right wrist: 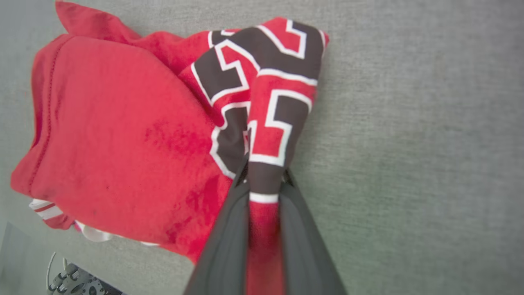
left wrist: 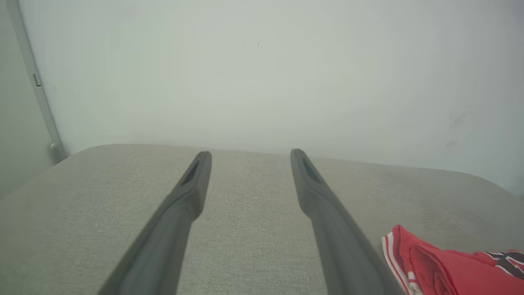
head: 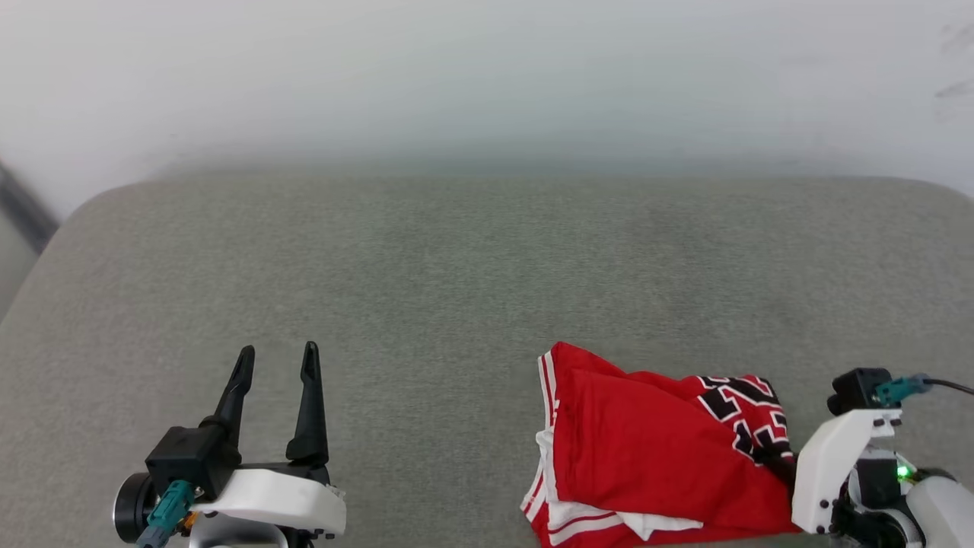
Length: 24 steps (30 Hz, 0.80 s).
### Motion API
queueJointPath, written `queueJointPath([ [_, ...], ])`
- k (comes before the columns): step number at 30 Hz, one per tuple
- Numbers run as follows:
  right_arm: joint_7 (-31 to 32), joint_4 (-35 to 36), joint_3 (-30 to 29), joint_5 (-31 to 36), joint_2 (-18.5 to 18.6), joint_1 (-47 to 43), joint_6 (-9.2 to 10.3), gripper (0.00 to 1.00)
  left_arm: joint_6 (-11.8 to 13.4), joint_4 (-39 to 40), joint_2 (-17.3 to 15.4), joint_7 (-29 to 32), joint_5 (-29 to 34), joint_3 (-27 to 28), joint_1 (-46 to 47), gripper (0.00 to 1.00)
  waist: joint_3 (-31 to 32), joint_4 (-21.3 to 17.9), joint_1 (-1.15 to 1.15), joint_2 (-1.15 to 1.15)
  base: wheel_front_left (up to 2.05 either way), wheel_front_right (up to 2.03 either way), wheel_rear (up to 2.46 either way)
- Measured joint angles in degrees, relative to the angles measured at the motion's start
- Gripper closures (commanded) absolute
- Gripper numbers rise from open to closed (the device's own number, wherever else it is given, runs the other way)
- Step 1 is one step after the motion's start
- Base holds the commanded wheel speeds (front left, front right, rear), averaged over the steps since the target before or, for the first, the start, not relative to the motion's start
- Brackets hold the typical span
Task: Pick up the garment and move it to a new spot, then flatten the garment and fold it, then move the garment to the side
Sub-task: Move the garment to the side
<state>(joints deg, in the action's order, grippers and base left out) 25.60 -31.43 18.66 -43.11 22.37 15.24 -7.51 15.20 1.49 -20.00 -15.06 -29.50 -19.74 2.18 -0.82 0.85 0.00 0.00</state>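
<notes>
While the right jaws clamp a numbered fold, the garment (head: 647,457) lies bunched at 5 o'clock on the grey surface (head: 456,259).
Its long axis runs 9 to 3 o'clock in the head view, the held end at 3. The left jaws, spread apart and empty at 7 o'clock, stand well clear, so the lift looks a job for the right jaws.

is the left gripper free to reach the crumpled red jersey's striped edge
Probably yes: only bare grey cushion lies between the open left gripper and the red jersey, which the right gripper pinches.
</notes>
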Motion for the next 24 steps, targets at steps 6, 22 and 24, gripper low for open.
queueJointPath([
  [6,-2.27,-3.39,0.0,8.29,0.2,7.32,0.0,1.0,-0.36,1.59,0.53,0.0,0.03,0.41,0.7,0.0,-0.94,-7.35,0.0,0.0,0.0,0.0,0.0],
  [22,-18.42,-15.05,-16.35,28.02,5.04,25.41,-0.01,1.0,-4.31,3.82,-2.94,2.78,3.66,-0.71,15.95,0.0,-18.96,-18.08,0.01,0.0,0.0,0.0,0.0],
  [24,-20.15,-16.41,-19.75,30.11,5.8,27.51,0.0,1.0,-4.63,4.34,-3.37,3.33,4.1,-0.87,17.33,0.0,-21.41,-18.27,0.01,0.0,0.0,0.0,0.0],
])
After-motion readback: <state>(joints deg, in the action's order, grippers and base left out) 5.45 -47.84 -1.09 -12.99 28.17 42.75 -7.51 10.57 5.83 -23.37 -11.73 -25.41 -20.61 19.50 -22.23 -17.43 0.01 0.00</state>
